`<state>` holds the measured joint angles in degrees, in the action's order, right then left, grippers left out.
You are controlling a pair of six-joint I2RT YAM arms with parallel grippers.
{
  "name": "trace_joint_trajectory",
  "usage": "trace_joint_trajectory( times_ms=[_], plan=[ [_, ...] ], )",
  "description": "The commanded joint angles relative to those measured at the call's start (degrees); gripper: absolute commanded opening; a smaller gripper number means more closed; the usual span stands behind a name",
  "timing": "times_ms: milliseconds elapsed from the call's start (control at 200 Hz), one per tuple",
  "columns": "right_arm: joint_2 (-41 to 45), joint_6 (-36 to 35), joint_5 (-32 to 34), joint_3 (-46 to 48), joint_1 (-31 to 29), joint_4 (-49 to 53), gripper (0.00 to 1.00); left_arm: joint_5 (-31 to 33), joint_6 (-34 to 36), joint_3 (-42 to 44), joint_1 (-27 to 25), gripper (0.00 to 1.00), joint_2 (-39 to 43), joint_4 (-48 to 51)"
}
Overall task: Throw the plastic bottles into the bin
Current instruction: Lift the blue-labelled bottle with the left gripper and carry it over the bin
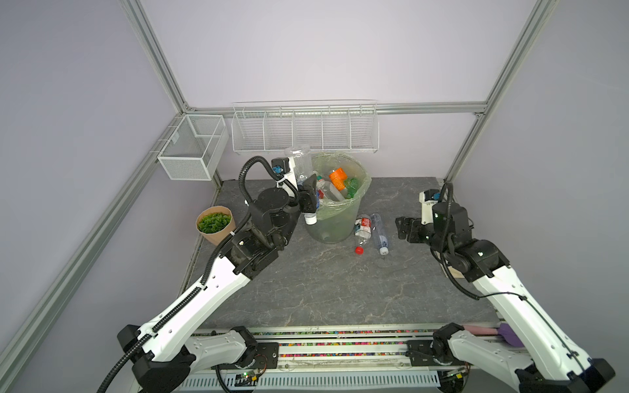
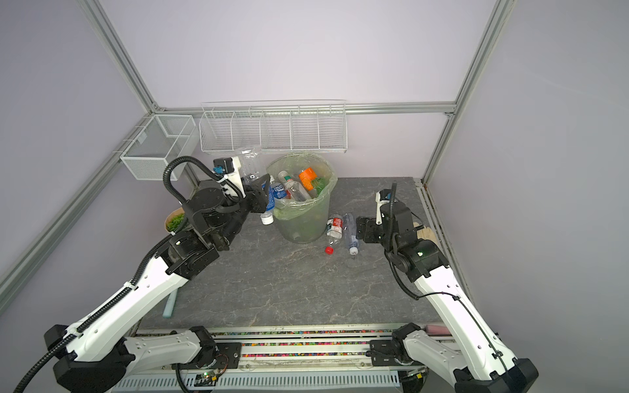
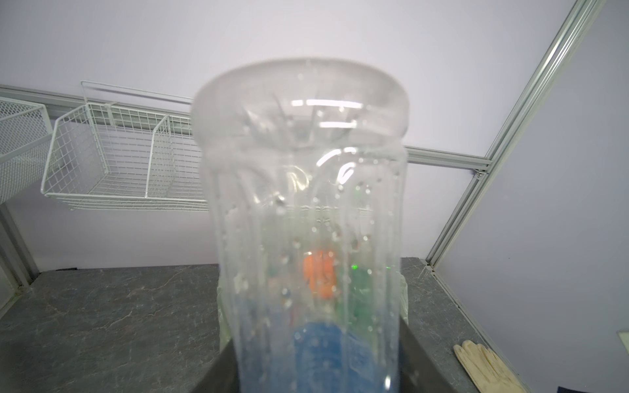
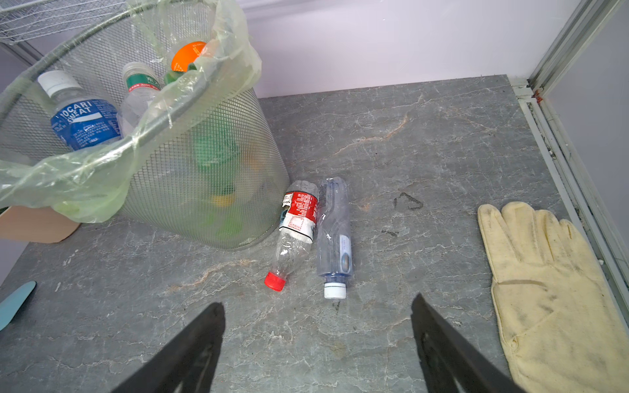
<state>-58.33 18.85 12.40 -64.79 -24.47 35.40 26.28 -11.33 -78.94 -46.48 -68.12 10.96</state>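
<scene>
At the bin's (image 1: pixel 326 234) left rim, left gripper (image 1: pixel 307 197) pinching an inverted bottle (image 1: pixel 301 163) should cross inward before releasing; right gripper (image 4: pixel 317 303) spread.

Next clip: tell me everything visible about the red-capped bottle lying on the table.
The red-capped bottle is small, clear plastic, apparently empty, with a red-and-white label around the half nearer its base. It lies on its side on the grey table, cap on and pointing away from the bin, base at the bin's foot. A white-capped bottle lies alongside, seemingly touching it. Nothing else touches it.
</scene>
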Motion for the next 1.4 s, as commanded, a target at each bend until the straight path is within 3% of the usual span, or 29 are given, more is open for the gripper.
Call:
trace_joint_trajectory(
  times_ms=[0, 710, 1065, 1110, 1150, 1210, 1255, 1395],
  plan=[
    [1.02, -0.22, 0.09, 1.16, 0.25, 0.41, 0.88, -2.66, 2.58, -3.94, 0.75, 0.19, -1.7, -1.12],
    [1.64, -0.44, 0.38, 2.01, 0.56, 0.81, 0.88, -13.54, 1.97, -24.24, 6.25, 0.2, -17.88, 3.19],
    [2.25, -0.57, -0.1, 2.22, 0.73, 0.99, 0.88, -19.82, -1.31, -38.54, 12.35, 0.22, -33.29, 11.54],
    [2.25, -0.51, -0.34, 2.22, 0.77, 1.0, 0.89, -21.51, -3.33, -41.06, 13.85, 0.26, -35.77, 13.76],
    [2.4, -0.56, -0.44, 2.22, 0.87, 1.06, 0.88, -23.4, -5.14, -43.88, 14.84, 0.37, -38.27, 16.79],
    [2.64, -0.75, -0.4, 2.22, 0.9, 1.33, 0.89, -24.82, -5.57, -49.59, 15.04, 0.8, -42.17, 23.27],
    [2.97, -1.03, -0.17, 2.22, 0.96, 1.58, 0.88, -25.26, -5.58, -54.39, 14.86, 0.99, -44.9, 28.74],
    [3.99, -1.83, 0.45, 2.73, 1.18, 2.06, 0.89, -20.01, -2.35, -59.86, 12.59, 0.99, -44.08, 34.87]
  ],
)
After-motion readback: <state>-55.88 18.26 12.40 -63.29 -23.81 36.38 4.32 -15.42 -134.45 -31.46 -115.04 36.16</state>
